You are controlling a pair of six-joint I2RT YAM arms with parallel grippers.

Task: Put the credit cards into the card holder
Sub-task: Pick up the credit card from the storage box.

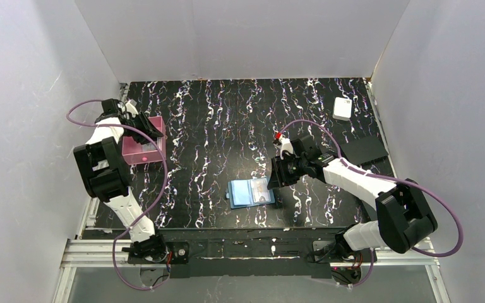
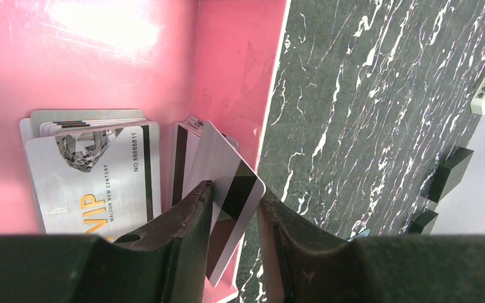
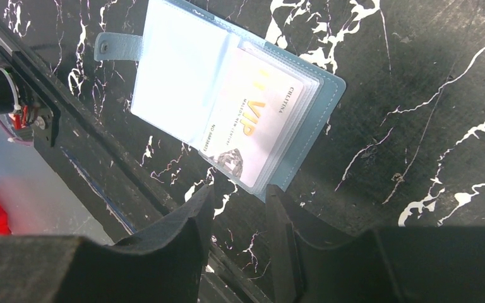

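The teal card holder (image 1: 251, 193) lies open on the black marbled table near the front. In the right wrist view the holder (image 3: 183, 76) shows clear sleeves with a whitish VIP credit card (image 3: 252, 123) inside. My right gripper (image 1: 275, 177) (image 3: 239, 196) is open and empty, just off the holder's right edge. My left gripper (image 1: 151, 130) (image 2: 235, 192) is at the pink tray (image 2: 101, 63), closing on a pale credit card with a dark stripe (image 2: 230, 183), which is tilted over the tray's wall. More credit cards (image 2: 95, 170) lie stacked in the tray.
The pink tray (image 1: 140, 154) sits at the far left of the table. A white box (image 1: 343, 108) stands at the back right. A flat black rectangle (image 1: 364, 150) lies by the right wall. White enclosure walls surround the table.
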